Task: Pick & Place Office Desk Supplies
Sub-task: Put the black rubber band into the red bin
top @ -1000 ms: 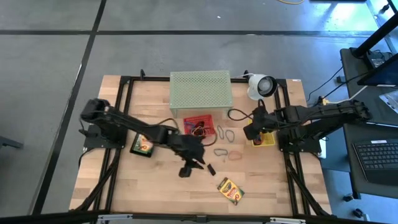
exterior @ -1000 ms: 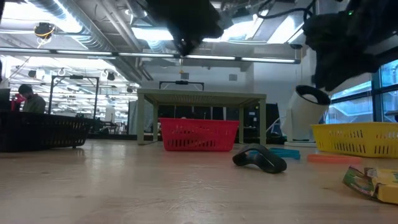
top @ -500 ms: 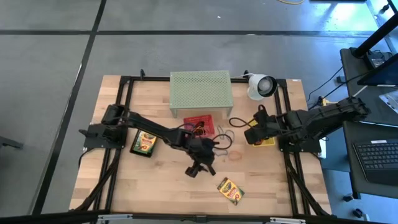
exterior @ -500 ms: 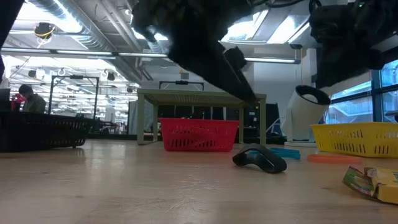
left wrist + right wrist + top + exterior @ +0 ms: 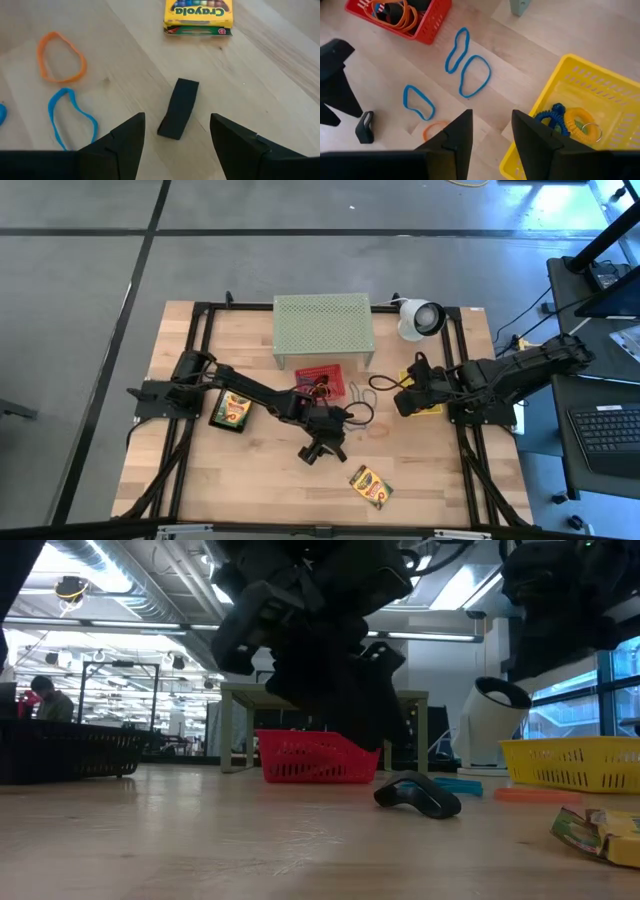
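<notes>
A small black clip (image 5: 179, 115) lies flat on the wooden table, just beyond my left gripper (image 5: 177, 122), whose open fingers stand on either side of it without touching. My left gripper (image 5: 327, 447) hangs over the table's middle, slanting down. A yellow-and-green crayon box (image 5: 198, 17) lies beyond the clip, toward the near edge (image 5: 370, 485). Orange (image 5: 61, 56) and blue (image 5: 72, 117) rubber bands lie flat beside it. My right gripper (image 5: 492, 132) is open and holds nothing; it hovers at the edge of the yellow basket (image 5: 590, 100).
A red basket (image 5: 322, 380) with bands stands behind the clip, with the green mesh stand (image 5: 322, 328) and white lamp (image 5: 420, 318) at the far edge. A black basket (image 5: 230, 410) holds another crayon box. Several blue bands (image 5: 475, 75) lie between the baskets.
My left gripper has come down toward the table and a little toward its right edge, onto the black clip, rolling at the wrist and opening its fingers. My right gripper has stayed almost in place. Nothing on the table has moved.
</notes>
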You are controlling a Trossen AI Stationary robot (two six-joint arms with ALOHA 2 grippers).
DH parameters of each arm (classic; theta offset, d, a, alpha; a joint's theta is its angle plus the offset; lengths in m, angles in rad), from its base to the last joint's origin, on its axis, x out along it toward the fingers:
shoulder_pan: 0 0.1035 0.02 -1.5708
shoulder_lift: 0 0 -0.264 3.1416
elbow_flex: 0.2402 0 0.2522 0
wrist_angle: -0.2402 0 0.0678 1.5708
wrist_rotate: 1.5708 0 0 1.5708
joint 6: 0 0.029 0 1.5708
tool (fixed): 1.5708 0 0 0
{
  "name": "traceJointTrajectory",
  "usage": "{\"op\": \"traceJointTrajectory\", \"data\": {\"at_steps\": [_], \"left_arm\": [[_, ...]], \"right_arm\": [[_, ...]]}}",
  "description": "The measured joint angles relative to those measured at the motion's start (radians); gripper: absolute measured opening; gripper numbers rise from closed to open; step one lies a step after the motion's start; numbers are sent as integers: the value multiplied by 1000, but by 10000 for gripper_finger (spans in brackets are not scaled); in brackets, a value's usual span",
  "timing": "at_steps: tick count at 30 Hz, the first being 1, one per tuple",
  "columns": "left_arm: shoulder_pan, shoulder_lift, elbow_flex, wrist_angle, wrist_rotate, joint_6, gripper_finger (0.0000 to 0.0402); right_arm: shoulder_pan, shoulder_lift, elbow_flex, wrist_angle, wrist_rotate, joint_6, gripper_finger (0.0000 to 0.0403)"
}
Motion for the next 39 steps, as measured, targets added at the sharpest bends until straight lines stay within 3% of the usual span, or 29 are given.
{"op": "traceJointTrajectory", "data": {"at_steps": [15,19,23,26,30,39], "left_arm": [[0,94,0,86,-26,1,212],[-7,97,0,86,-23,-28,166],[-14,97,0,84,-26,-83,76],[-13,97,0,84,-25,-211,15],[-13,97,0,84,-36,-334,5],[8,68,-1,68,-53,-402,3]], "right_arm": [[0,0,0,4,-3,-25,136],[0,0,0,3,-10,-27,136],[0,0,0,4,-10,-42,136],[0,0,0,3,-10,-50,136],[0,0,0,4,-6,-50,136],[0,0,0,16,-5,-45,136]]}}
